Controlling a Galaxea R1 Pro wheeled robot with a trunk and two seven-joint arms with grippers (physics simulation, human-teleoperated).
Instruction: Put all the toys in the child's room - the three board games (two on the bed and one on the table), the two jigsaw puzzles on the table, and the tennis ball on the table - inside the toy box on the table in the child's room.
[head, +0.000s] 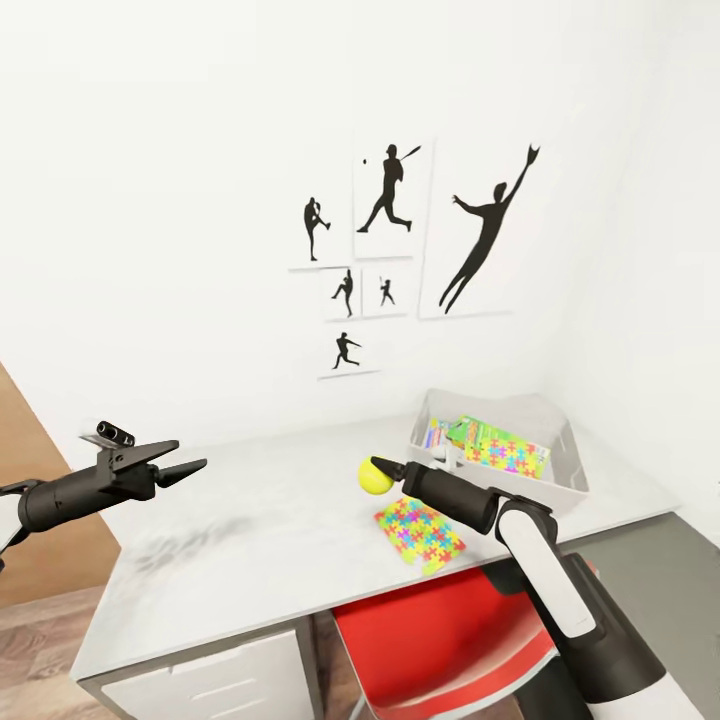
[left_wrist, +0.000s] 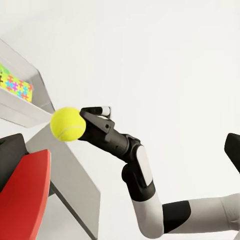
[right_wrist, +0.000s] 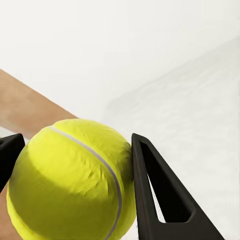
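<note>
White wall and pale tabletop (head: 250, 520): ball in hand, box part filled.

My right tool (head: 385, 472) pinches the ball (head: 373, 476) between its fingers, held above the tabletop just short of the box (head: 560, 470); the right wrist view confirms both fingers pressed on the ball. My left tool (head: 185, 468) hangs spread and empty over the tabletop's other end. Inside the box I see a bright puzzle (head: 505, 450) leaning on what looks like a green-edged game, plus something colourful behind it that I can't make out. Another puzzle (head: 418, 527) lies flat on the tabletop, just below the ball. I judge the ball goes in next, then that puzzle; any remaining game I can't account for.
</note>
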